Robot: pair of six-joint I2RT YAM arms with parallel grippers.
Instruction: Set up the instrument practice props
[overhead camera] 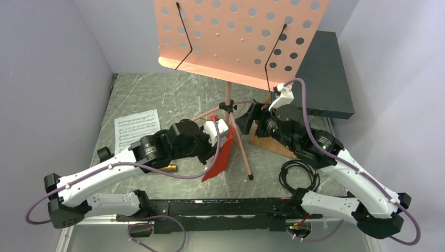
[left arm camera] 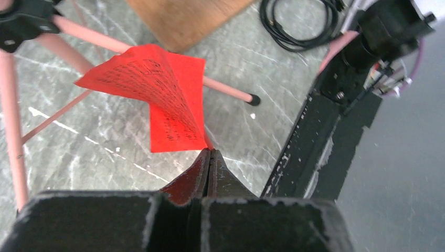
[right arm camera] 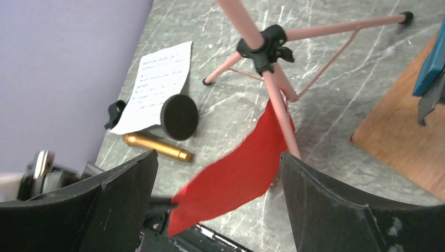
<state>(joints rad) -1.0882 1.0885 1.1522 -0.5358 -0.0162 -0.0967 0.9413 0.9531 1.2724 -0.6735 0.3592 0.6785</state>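
Step in hand looks like getting the red music sheet (left arm camera: 157, 94) up onto the pink music stand (overhead camera: 236, 37). The left gripper (left arm camera: 209, 155) is pinched fully together on the sheet's bottom corner, and the paper curls up and away ahead of the fingers, held off the table (left arm camera: 94, 147) right beside a tripod leg (left arm camera: 228, 90). The right gripper (right arm camera: 218, 157) is spread wide w/ nothing in it; the red sheet droops just in front of its gap, the tripod hub (right arm camera: 262, 47) beyond that. Next move, I'd say: raise the sheet past the legs and lay it on the stand's top, well above both grippers, so a long lift plus a wrist turn. The floppy paper may want the right gripper steadying its free edge. Room: the leg is tight ahead of the left gripper, w/ the wooden board (left arm camera: 183, 21) and cable coil (left arm camera: 299, 26) further ahead and more tripod legs to its left. Past the right gripper's left finger lie the gold microphone (right arm camera: 157, 147), round-base mic stand (right arm camera: 179, 116) and white sheet (right arm camera: 157, 84); can't tell if that base sits on the sheet or just overlaps it
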